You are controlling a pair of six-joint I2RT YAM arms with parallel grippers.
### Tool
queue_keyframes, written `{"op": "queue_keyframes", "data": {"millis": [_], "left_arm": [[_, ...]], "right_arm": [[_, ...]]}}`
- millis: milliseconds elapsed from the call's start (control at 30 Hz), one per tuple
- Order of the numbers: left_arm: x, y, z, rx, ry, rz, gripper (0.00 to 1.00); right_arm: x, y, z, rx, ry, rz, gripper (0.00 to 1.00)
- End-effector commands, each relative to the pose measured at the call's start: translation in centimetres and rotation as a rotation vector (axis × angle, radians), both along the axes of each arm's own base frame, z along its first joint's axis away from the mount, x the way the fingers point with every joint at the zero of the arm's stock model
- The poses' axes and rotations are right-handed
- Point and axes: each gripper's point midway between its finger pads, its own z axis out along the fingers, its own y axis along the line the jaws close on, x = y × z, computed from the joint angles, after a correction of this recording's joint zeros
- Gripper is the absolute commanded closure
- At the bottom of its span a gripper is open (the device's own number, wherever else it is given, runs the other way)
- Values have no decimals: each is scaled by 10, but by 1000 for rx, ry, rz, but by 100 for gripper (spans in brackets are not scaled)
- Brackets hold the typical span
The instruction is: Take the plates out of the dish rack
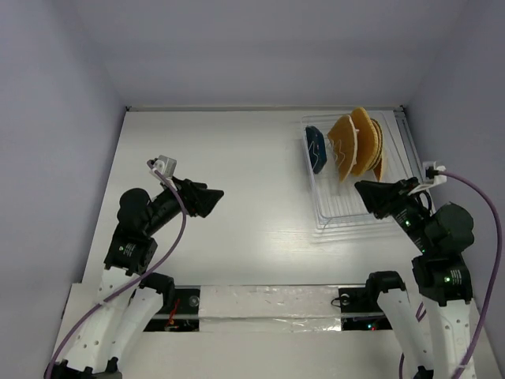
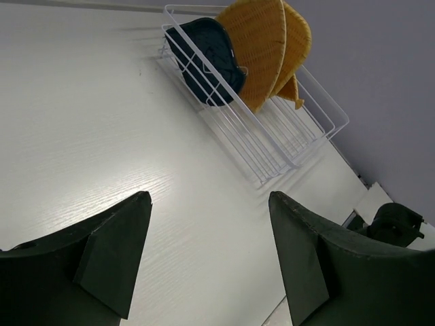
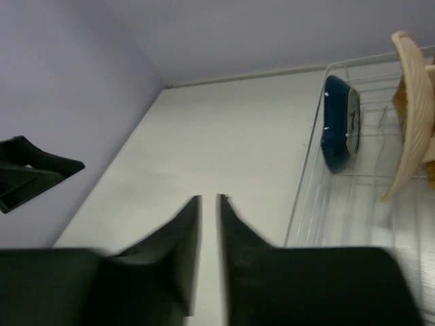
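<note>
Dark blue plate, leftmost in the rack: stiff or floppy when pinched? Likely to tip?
Small dark blue plate keeps its shape standing on edge, so probably rigid. Only the white slotted dish rack props it, apart from the orange woven-looking plates; a sideways push would likely tip it.

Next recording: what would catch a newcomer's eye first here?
The orange-tan plates stand on edge in the dish rack at the far right of the table, with a dark blue plate just left of them. Both arms hold nothing. The left gripper is open over the table's left side, and the right gripper is shut close to the rack's near end.
</note>
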Motion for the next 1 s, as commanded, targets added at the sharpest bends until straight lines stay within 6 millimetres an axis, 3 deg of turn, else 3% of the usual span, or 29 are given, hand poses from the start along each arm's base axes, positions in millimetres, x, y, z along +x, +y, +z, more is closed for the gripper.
{"op": "queue_keyframes", "data": {"millis": [0,33,67,167,200,267,300,333,400,433,567,700,767,800,867,900,967], "left_arm": [[0,3,35,-1,-111,11,33],[1,3,32,10,-101,15,33],[1,4,32,16,-101,15,34],[2,1,28,20,-100,-1,48],[3,1,31,12,-117,0,61],[6,2,32,16,-116,13,73],[7,2,32,14,-112,18,84],[8,3,32,15,-111,21,89],[9,4,31,17,-105,32,100],[12,5,29,21,-95,44,100],[21,11,16,45,-39,85,100],[24,13,8,60,-9,103,100],[24,15,10,58,-17,113,100],[24,15,11,58,-22,113,96],[24,16,12,57,-23,113,89],[25,18,12,58,-24,120,81],[25,19,12,55,-23,113,71]], "right_arm": [[6,9,10,0,-33,59,88],[10,10,6,0,-18,64,97],[13,11,4,-2,-15,67,100],[20,20,0,20,-17,117,100],[22,24,-4,25,-1,130,100],[24,31,-6,19,14,146,100],[28,28,-2,11,4,109,100],[26,36,0,8,7,131,100],[41,35,-10,-22,57,70,100],[44,38,-8,-34,66,59,100],[71,52,-41,-126,176,-7,100],[105,39,-72,-229,258,-170,99],[116,34,-75,-258,268,-220,84],[123,31,-71,-273,259,-249,61],[140,22,-83,-328,298,-334,41],[148,21,-77,-342,289,-357,31],[164,20,-91,-398,335,-403,30]]}}
